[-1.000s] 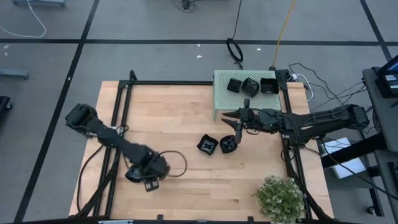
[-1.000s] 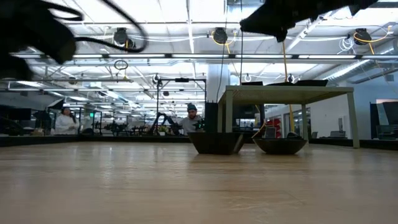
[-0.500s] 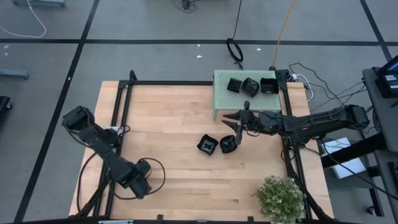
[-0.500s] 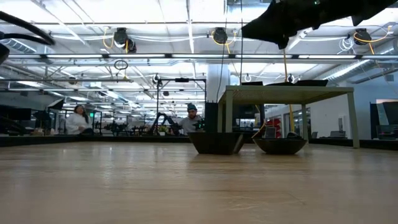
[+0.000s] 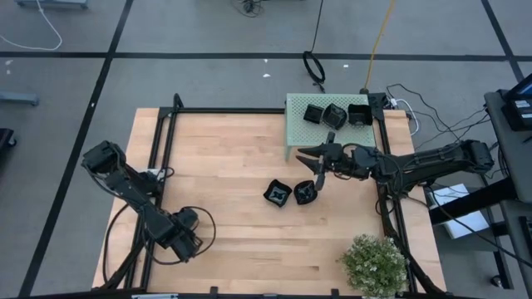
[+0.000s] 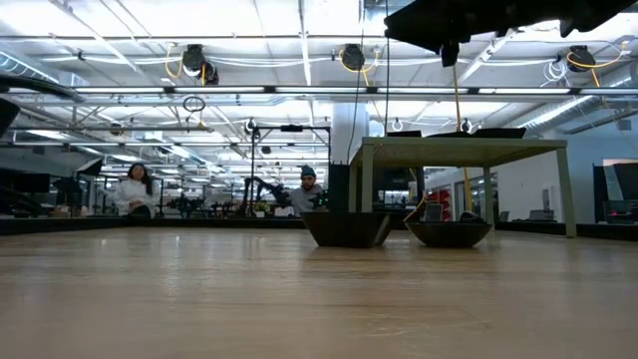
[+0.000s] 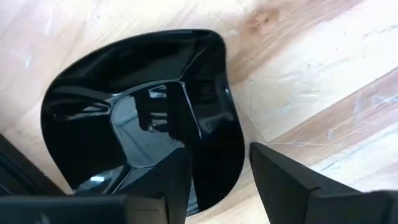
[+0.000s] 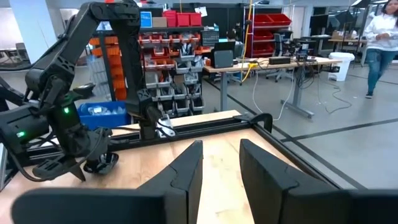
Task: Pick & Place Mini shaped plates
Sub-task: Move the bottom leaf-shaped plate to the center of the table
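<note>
I list only what sits apart from the work, taking the wooden table as my landmark.

- Pale green perforated box: on the table's far right corner.
- Potted green plant: on the table's near right corner.
- Black frame rails: along the table's left, far and right edges.
- Yellow cable: hanging from overhead beyond the table's far edge.
- Black cable loop: on the floor just beyond the box.
- Shelving with red and blue bins: in the room past the table.
- Walking person in white: far behind the table.
</note>
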`<state>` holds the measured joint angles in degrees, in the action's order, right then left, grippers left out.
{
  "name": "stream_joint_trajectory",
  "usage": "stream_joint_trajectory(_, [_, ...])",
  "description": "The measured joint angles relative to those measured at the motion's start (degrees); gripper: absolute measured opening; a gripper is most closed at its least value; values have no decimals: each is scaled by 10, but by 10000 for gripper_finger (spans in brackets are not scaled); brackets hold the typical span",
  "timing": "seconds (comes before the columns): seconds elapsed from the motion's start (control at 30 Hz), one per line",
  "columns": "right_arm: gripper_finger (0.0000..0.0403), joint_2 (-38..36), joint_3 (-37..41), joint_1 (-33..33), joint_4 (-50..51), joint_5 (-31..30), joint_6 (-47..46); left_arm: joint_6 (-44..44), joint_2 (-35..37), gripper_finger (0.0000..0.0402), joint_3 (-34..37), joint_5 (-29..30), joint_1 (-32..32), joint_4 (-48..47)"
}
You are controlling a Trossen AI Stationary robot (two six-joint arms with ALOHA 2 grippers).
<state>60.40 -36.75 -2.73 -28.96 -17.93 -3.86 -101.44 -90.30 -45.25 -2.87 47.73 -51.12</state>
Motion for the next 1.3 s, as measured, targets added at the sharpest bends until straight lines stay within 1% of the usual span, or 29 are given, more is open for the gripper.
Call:
stream_joint_trajectory(0.07, [93,0,0,0,0,0,0,15,0,159,0,0,-2,8])
stream_joint_trajectory(0.13, [93,0,0,0,0,0,0,25,0,137,1,5,-3,19])
stream_joint_trajectory(0.27, [93,0,0,0,0,0,0,29,-1,69,0,15,-3,27])
stream_joint_trajectory(0.33, [93,0,0,0,0,0,-2,48,-1,33,0,18,-3,37])
stream_joint_trajectory(0.4, [93,0,0,0,0,0,-16,66,-1,10,2,21,-6,48])
stream_joint_trajectory(0.5, [93,0,0,0,0,0,-34,99,-2,13,-8,42,-13,60])
stream_joint_trajectory(0.57, [93,0,0,0,0,0,-36,143,-3,15,-19,65,-23,67])
stream_joint_trajectory(0.73, [93,0,0,0,-4,0,-36,255,-3,4,-61,109,-57,67])
stream_joint_trajectory(0.87, [93,0,0,0,-4,0,-36,353,-3,13,-99,167,-83,78])
stream_joint_trajectory(1.0, [93,0,0,0,-4,0,-31,484,-3,9,-126,222,-112,127])
stream_joint_trajectory(1.07, [93,0,0,0,-4,0,-31,554,-3,4,-132,239,-128,164])
stream_joint_trajectory(1.17, [93,0,0,0,-4,0,-30,659,-3,10,-133,254,-153,233])
stream_joint_trajectory(1.3, [93,0,0,0,-4,0,-30,808,-3,19,-133,259,-194,323])
